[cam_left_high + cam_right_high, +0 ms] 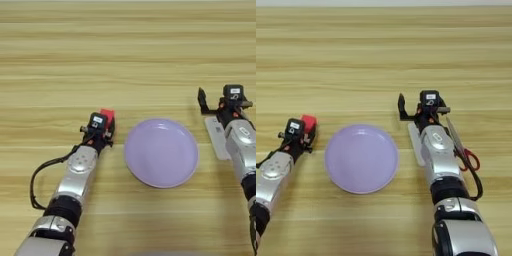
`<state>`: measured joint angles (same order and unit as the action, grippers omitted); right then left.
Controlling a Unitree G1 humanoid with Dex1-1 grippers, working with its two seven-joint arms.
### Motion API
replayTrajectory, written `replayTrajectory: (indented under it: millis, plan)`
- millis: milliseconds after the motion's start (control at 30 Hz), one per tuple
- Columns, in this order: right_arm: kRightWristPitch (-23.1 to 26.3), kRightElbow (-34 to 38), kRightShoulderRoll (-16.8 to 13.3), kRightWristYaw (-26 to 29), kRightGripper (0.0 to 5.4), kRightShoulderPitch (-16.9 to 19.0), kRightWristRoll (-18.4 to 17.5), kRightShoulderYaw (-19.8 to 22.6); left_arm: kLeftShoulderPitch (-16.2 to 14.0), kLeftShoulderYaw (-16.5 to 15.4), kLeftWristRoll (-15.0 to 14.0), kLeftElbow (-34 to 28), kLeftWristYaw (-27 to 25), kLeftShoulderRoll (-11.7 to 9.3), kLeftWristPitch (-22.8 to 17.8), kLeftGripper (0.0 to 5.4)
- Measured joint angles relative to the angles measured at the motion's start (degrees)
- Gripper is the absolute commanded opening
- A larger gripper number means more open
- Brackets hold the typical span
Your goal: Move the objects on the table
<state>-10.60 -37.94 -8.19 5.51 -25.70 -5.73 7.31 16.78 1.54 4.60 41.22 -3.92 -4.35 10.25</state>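
The small red cube [107, 115] sits at the tip of my left gripper [103, 125], whose black fingers are shut on it, just left of the round lavender plate [161, 152]. The plate lies flat on the table [125, 60] with nothing on it. The slim white bar [416, 145] lies right of the plate, pointing away from me. Over its far end hangs my right gripper [414, 111], open, with one black finger [401, 107] standing out to the left. My right forearm covers part of the bar.
A pair of scissors [460, 145] with red handles lies right of my right forearm. A black cable [35, 185] loops beside my left forearm. Bare wood stretches across the far half of the table.
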Motion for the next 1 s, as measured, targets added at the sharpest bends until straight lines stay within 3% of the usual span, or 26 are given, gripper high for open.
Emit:
replayTrajectory:
  millis: [233,300,633,1000]
  plan:
    - [0.00,0.00,0.00,-0.05,5.40,0.00,0.01,0.00,-0.01,0.51,0.83,0.35,0.02,-0.75,-2.40,2.17]
    - [0.00,0.00,0.00,-0.05,5.40,0.00,0.01,0.00,-0.01,0.62,0.87,0.35,-0.05,-0.80,-2.71,2.54]
    - [0.00,0.00,0.00,-0.08,5.40,0.00,0.04,-0.02,-0.07,1.97,1.04,0.28,-1.94,-0.72,-3.36,3.33]
    - [-0.02,-0.22,-0.49,-1.49,5.40,-0.02,2.48,-0.38,-0.52,2.65,0.43,-1.94,-3.77,0.43,-1.80,4.33]
